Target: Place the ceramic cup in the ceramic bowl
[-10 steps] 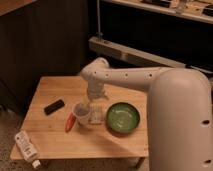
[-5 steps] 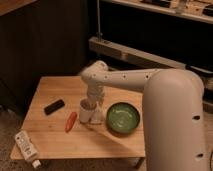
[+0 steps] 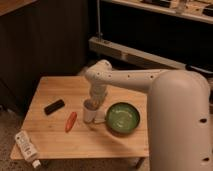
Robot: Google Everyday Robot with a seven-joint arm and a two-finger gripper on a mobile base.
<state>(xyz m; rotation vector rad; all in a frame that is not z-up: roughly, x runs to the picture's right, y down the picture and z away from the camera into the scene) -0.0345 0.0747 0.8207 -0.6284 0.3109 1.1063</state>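
Note:
The ceramic cup [image 3: 90,113] is small and pale, and stands upright on the wooden table [image 3: 55,140], just left of the ceramic bowl. The ceramic bowl [image 3: 123,119] is round, green and glossy, with nothing in it. My gripper [image 3: 95,101] points down right over the cup's mouth, at its rim. My white arm [image 3: 135,80] reaches in from the right and passes above the bowl's far side.
An orange-red carrot-like thing [image 3: 71,121] lies left of the cup. A black block [image 3: 54,106] lies further left. A white labelled bottle [image 3: 27,148] lies at the table's front left corner. Dark shelving stands behind the table.
The gripper and the cup have shifted a little to the right, towards the bowl, over the last second. The other things have not moved.

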